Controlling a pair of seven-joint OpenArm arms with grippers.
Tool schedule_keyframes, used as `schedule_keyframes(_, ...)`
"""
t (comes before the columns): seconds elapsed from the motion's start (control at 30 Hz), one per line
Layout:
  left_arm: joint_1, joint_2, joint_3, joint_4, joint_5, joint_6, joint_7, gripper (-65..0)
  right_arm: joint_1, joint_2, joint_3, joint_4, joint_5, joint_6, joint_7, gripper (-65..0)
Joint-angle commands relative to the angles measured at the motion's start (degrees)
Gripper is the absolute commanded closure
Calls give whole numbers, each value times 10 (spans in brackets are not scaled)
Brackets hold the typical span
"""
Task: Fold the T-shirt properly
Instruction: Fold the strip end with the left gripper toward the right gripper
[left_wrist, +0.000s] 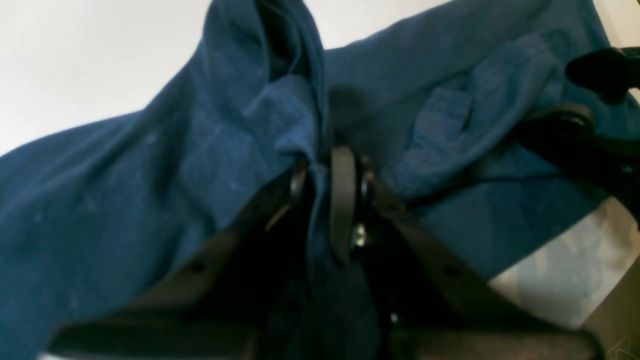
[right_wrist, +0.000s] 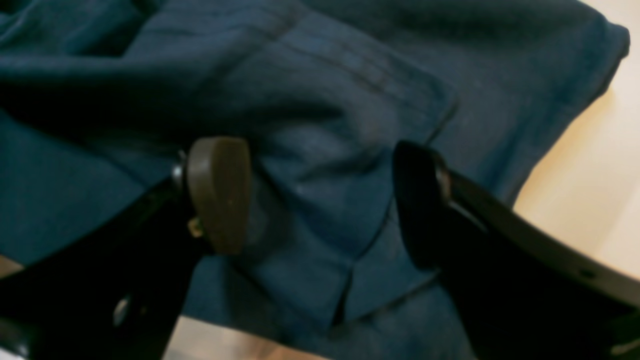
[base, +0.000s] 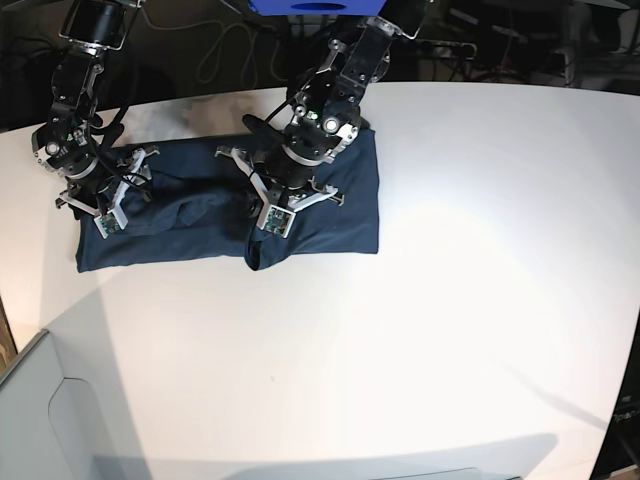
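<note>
The dark navy T-shirt (base: 350, 205) lies spread over the far left part of the white table, bunched in the middle. My left gripper (left_wrist: 320, 165) is shut on a raised fold of the T-shirt (left_wrist: 150, 175), and the cloth drapes down around its fingers. In the base view this left gripper (base: 266, 222) sits at the shirt's middle, near its front edge. My right gripper (right_wrist: 320, 200) stands open just above the T-shirt (right_wrist: 325, 125), its fingers either side of a hemmed flap. It is over the shirt's left end in the base view (base: 103, 210).
The white table (base: 450, 300) stretches wide to the right and front of the shirt. A grey bin (base: 40, 420) stands at the front left corner. Cables and dark equipment line the back edge.
</note>
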Motion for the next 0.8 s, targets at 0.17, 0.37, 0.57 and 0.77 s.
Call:
schedule_keyframes(0.17,-14,8,4,-7,-3,0,-14,0,5,8,2,9,7,7,8,-424)
schedule_keyframes(0.37,-14,8,5,-7,-3,-4,-14,0,3,9,-20,10,7,7,8,-424)
schedule_keyframes(0.57,-14,8,32,-7,-3,-3,-12,0,2,9,-25,12,7,7,8,-424)
schedule_keyframes(0.77,-14,8,33,-7,-3,0,-8,0,3,9,-26,13,7,7,8,-424)
